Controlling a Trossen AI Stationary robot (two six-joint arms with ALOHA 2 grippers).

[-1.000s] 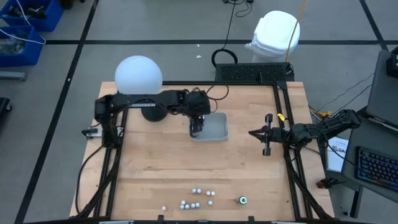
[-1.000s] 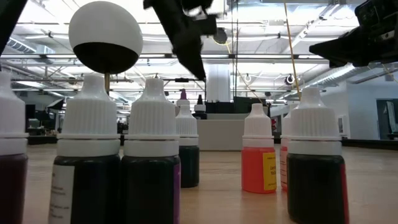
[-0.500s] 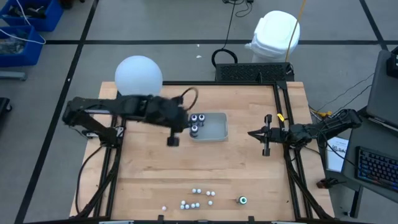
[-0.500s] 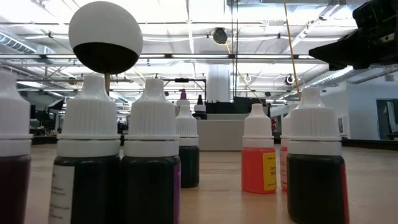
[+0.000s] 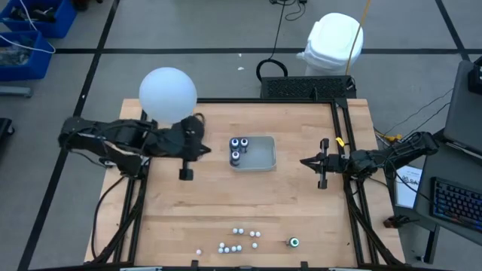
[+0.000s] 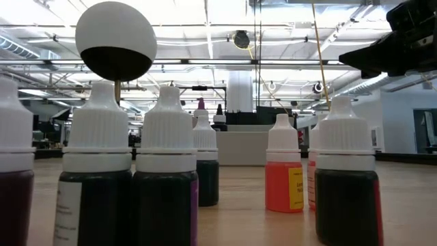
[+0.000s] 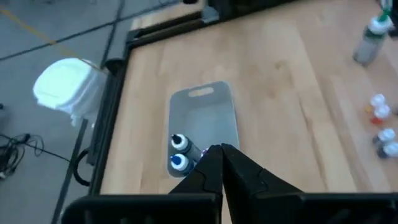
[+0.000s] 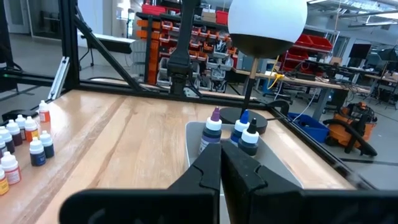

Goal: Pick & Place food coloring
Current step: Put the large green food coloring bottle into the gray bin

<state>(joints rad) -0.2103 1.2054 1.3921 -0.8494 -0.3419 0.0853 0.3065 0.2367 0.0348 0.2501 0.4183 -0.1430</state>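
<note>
from above, the clear tray (image 5: 258,154) sits near the middle of the wooden table (image 5: 301,203), with three dark food coloring bottles (image 5: 238,148) standing at its left end. the left gripper (image 5: 185,173) hangs over bare wood to the left of the tray, well apart from it, fingers pressed together and holding nothing. the right gripper (image 5: 324,183) waits by the table's right edge, also pinched closed and empty. a cluster of small white-capped bottles (image 5: 238,239) stands near the front edge, with one green-topped jar (image 5: 294,242) off to their right. a white globe lamp (image 5: 167,93) stands at the back left. at table height, the white-capped bottles (image 6: 168,178) fill the foreground, most with dark bodies and two orange bottles (image 6: 283,174) among them; the lamp (image 6: 115,41) shows behind them. the left wrist view looks past closed fingers (image 7: 219,163) at the tray (image 7: 211,115), the tray's bottles (image 7: 178,152) just beyond the tips, and more small bottles (image 7: 380,124) far off. the right wrist view shows its own closed fingers (image 8: 219,163) before the tray (image 8: 273,158), three bottles (image 8: 231,132) upright in it, and the front cluster (image 8: 25,140) to one side.
</note>
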